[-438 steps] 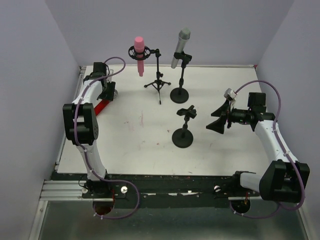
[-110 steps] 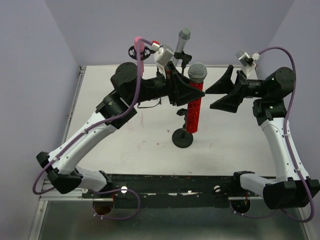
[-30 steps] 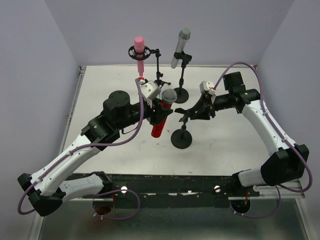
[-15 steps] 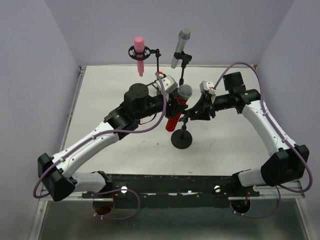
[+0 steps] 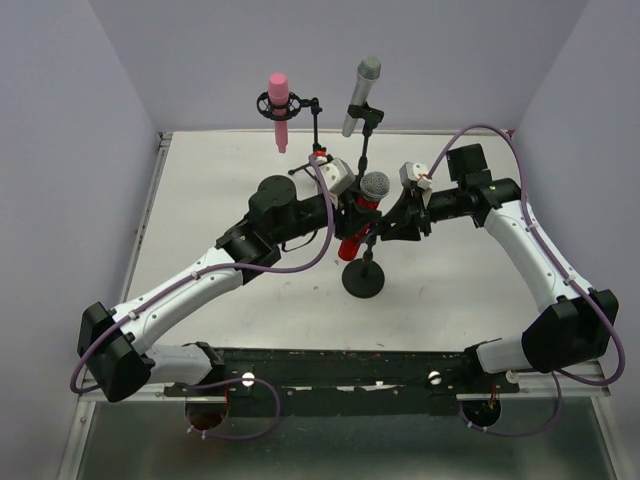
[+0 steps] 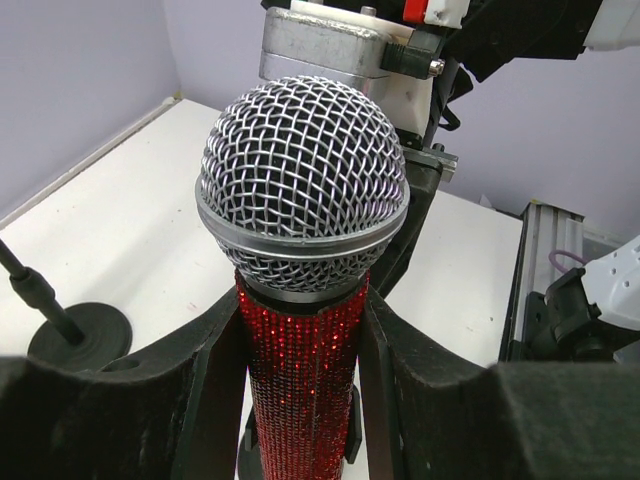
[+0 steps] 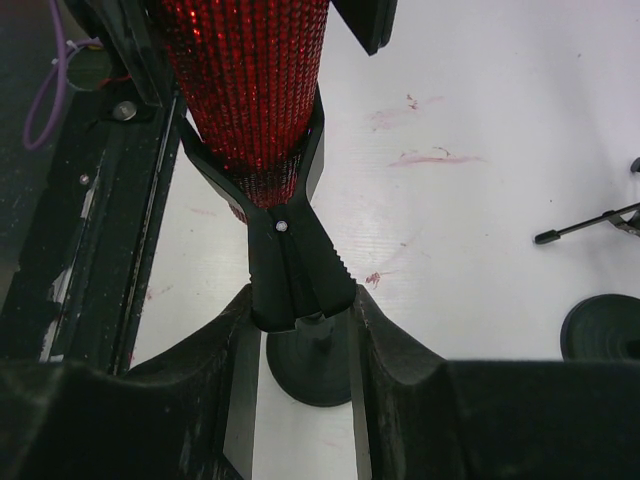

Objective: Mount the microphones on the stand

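Right wrist view shows the right jaws clamped on the clip (image 7: 293,270) of the short stand (image 7: 312,380), apparently to steady it, while the left jaws, clamped on the red microphone (image 7: 250,80) below its mesh head, hold its tail in that clip, above the desk (image 7: 480,100).

Red microphone (image 7: 255,80) head cropped at top, right wrist view
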Motion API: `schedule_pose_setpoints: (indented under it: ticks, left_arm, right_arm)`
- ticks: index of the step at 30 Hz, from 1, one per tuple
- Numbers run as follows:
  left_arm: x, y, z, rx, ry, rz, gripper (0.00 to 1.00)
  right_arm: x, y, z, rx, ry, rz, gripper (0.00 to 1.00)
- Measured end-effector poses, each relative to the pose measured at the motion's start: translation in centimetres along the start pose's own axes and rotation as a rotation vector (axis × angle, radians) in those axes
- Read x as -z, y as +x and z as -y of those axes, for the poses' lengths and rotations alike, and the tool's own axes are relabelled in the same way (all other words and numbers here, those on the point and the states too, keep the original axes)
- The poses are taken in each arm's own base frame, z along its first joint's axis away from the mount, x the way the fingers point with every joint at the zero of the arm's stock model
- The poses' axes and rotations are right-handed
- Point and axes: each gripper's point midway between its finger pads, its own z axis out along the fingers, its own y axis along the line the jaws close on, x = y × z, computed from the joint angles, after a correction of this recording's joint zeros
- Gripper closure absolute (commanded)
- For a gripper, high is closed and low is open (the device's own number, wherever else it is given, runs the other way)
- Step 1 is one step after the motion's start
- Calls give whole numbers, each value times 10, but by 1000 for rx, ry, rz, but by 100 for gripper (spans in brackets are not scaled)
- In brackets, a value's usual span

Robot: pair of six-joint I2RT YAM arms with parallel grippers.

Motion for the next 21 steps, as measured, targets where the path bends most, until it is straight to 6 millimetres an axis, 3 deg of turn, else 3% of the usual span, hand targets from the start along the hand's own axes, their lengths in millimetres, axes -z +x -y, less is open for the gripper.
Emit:
schedule_pose_setpoints:
  ticks: [21]
  left_arm:
    - [-10,18,6,-125,8,70,100]
  right_arm:
    - [0,2,-2,-15,-13,5,85]
